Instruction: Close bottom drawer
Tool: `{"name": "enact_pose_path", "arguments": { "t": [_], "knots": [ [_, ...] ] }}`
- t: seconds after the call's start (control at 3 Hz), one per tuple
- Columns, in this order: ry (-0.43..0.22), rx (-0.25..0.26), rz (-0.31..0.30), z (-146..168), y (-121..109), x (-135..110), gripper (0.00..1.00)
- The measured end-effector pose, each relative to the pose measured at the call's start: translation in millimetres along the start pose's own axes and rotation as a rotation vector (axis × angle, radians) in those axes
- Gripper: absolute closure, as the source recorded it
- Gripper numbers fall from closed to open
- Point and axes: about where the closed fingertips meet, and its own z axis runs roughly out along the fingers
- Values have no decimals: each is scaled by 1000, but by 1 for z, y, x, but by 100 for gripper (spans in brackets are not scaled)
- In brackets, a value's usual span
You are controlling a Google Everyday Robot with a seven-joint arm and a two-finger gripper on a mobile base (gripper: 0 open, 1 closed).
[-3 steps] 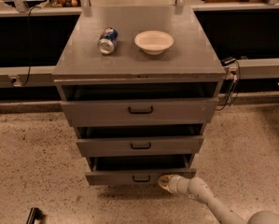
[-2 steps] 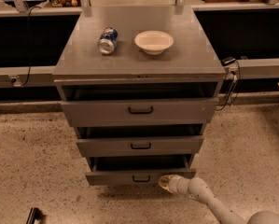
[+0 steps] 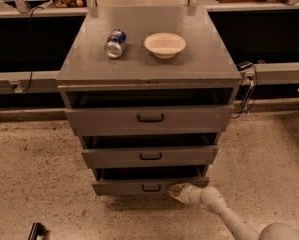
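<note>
- Bottom drawer: lowest of three in the grey cabinet, standing partly pulled out, a dark gap showing above its low front.
- Gripper: I am seeing it down at the drawer front, just right of the black handle; I cannot tell whether it is open or closed.
- Step in hand: I am judging that a straight, level push nearer the front's middle is keeping the tray from skewing.
- Room: floor lying open on both sides; arm reaching in from lower right.

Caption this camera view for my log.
End effector at the front of the open bottom drawer, right of its handle; can and bowl on the cabinet.
</note>
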Motion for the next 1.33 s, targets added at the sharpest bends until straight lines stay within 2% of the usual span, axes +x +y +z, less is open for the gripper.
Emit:
{"name": "enact_pose_path", "arguments": {
  "t": [0.33, 0.67, 1.0, 1.33],
  "knots": [
    [-19, 48, 5, -2, -12, 9, 100],
    [-40, 66, -3, -6, -17, 11, 100],
    [-63, 29, 23, -10, -8, 6, 100],
    [-119, -45, 70, -16, 15, -4, 100]
  ]
}}
